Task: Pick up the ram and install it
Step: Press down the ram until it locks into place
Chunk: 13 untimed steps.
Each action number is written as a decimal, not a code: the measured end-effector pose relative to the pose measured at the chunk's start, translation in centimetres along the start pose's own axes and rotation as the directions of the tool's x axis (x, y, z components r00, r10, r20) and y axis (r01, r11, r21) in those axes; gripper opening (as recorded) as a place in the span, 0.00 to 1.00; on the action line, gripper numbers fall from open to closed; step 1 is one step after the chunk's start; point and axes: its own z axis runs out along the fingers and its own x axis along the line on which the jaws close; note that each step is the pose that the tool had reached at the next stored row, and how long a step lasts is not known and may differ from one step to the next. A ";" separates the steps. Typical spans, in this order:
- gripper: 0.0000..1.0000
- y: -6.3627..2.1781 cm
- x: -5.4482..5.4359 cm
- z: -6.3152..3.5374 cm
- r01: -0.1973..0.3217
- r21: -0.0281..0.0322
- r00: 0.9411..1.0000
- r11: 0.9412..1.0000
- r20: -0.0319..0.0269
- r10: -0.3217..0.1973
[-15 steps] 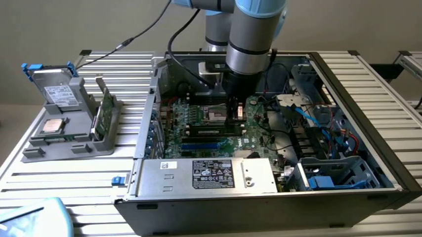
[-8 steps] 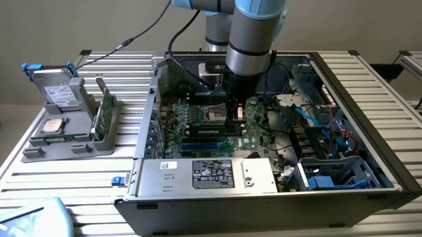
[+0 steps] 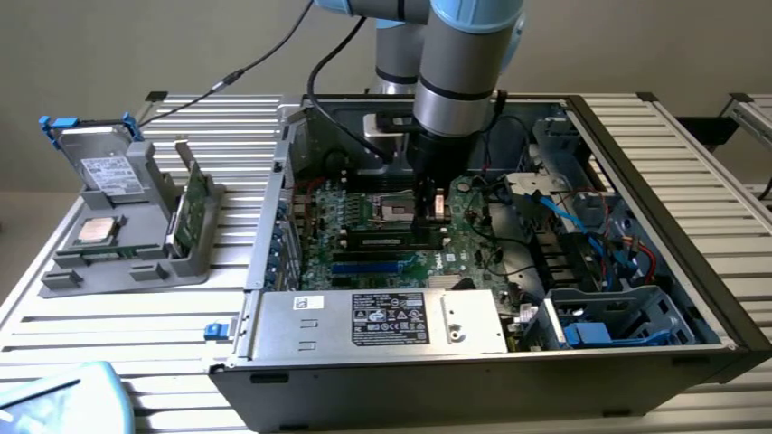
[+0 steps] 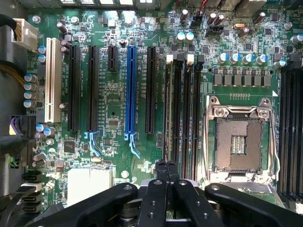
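Arm reaches down into the open computer case (image 3: 675, 298) at centre frame of the exterior view; claw (image 3: 425, 215) sits low over the motherboard (image 3: 362, 258), just beside the processor socket (image 3: 396, 210); a long dark ram (image 3: 383, 240) lies seated in a slot directly below the claw tip. In the wrist view the claw (image 4: 165, 165) shows fingers pressed together, clenched on nothing I can make out, their tips touching the end of the memory slots (image 4: 182, 104); a thin ram (image 4: 166, 111) stands edge-on in the slot nearest the black expansion slot; empty socket (image 4: 239, 139) beside them; blue slot (image 4: 130, 90) well apart. On the worktop (image 3: 121, 316), left of frame, a grey holder (image 3: 127, 249) carries a drive (image 3: 111, 172), a square chip (image 3: 97, 231) and a green board (image 3: 187, 212).
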 end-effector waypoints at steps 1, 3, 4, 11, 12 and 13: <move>0.11 -0.05 0.0 -0.01 0.000 0.000 1.000 1.000 0.000 0.000; 0.11 -0.09 0.0 -0.02 0.000 0.000 1.000 1.000 0.000 0.000; 0.11 -0.13 0.0 -0.02 -0.001 0.001 1.000 1.000 0.000 0.001; 0.11 -0.16 -0.4 -0.01 -0.014 0.003 1.000 1.000 0.001 0.014; 0.11 -0.16 -0.4 -0.01 -0.015 0.003 1.000 1.000 0.001 0.015; 0.11 -0.16 -0.4 0.03 -0.015 0.003 1.000 1.000 0.001 0.015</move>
